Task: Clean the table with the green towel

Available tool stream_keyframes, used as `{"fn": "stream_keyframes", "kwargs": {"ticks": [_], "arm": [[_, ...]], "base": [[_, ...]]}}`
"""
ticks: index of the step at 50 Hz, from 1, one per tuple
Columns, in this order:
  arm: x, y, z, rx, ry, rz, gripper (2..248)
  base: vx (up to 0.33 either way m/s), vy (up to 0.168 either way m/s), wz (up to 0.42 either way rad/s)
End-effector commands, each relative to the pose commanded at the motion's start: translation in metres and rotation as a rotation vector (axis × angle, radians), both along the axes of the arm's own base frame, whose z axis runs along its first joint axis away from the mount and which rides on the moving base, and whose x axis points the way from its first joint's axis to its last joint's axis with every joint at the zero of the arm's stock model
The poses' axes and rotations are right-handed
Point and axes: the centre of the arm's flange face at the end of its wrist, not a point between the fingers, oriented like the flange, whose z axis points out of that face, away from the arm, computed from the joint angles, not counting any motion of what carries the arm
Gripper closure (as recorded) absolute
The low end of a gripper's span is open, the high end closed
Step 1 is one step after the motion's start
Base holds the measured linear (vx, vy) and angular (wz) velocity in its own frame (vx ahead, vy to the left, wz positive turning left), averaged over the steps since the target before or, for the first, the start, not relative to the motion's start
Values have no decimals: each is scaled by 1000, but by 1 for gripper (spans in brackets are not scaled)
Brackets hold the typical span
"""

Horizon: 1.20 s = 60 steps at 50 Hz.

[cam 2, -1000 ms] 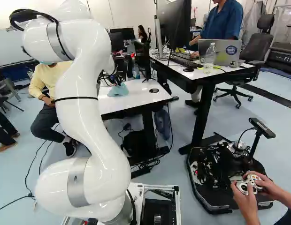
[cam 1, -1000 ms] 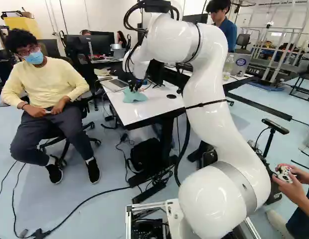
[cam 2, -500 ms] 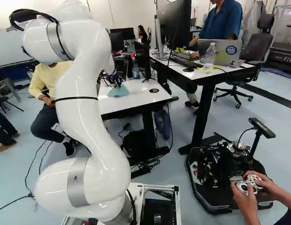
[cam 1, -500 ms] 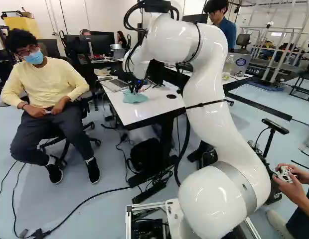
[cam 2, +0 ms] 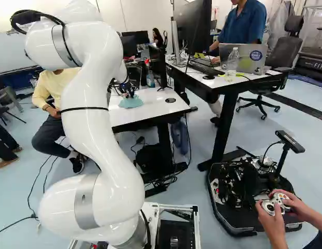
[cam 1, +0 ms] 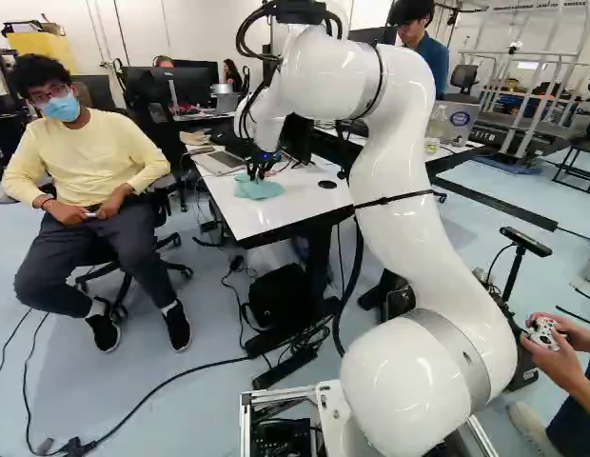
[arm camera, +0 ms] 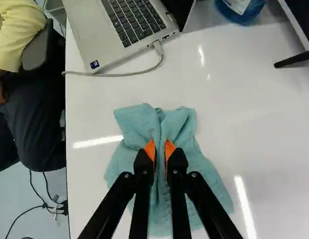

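Note:
In the left base view my gripper [cam 1: 258, 172] is down at the green towel [cam 1: 263, 189], which lies crumpled on the white table [cam 1: 290, 208] near its left side. The wrist view shows the gripper [arm camera: 160, 145] shut on the towel [arm camera: 134, 122], with a raised fold pinched between the orange pads. Cloth spreads out on both sides of the fingers and ahead of them. The towel's underside is hidden.
Ahead of the gripper stands an open laptop [arm camera: 124, 25] with a cable, and near it a blue bottle [arm camera: 240, 9]. A seated person is close by the table's left edge. A dark stand foot [arm camera: 294, 59] rests on the tabletop.
The gripper has shifted slightly to the left in the left base view, still holding the towel, which now lies lower and flatter on the table. The base has not moved.

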Motion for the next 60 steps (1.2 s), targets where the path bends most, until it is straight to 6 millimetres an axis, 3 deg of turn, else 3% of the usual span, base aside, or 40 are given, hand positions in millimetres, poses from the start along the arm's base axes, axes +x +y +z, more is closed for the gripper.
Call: {"fn": "stream_keyframes", "kwargs": {"ticks": [38,60], "arm": [[-3,1,-1,-4,17,4,206],[-32,2,2,-11,43,16,206]], "base": [[0,0,0],[0,0,0]]}}
